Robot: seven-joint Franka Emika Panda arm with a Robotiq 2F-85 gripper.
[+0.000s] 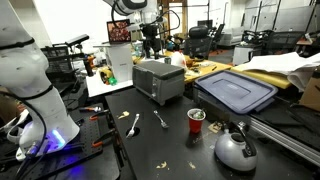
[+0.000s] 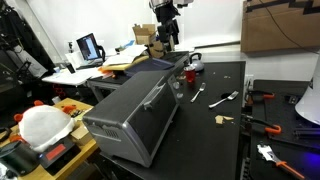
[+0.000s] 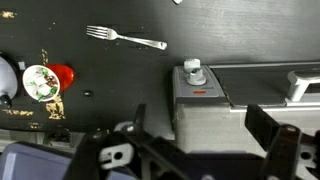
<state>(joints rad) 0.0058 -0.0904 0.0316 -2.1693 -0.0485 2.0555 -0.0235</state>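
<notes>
My gripper (image 1: 150, 42) (image 2: 168, 36) hangs open well above the black table, over the end of a silver toaster (image 1: 158, 80) (image 2: 135, 115). Looking down in the wrist view, the gripper (image 3: 200, 122) has its two dark fingers spread, one beside and one over the toaster (image 3: 235, 105), whose knob (image 3: 192, 70) points toward the fork (image 3: 125, 38). Nothing sits between the fingers. A red cup (image 3: 47, 82) (image 1: 196, 120) (image 2: 187, 76) stands upright beside the toaster.
A spoon (image 1: 133, 124) and a fork (image 1: 160, 119) (image 2: 222, 98) lie on the table. A metal kettle (image 1: 235, 150) (image 2: 193, 62) stands near the cup. A blue bin lid (image 1: 237, 90) lies beyond the toaster. Cluttered desks surround the table.
</notes>
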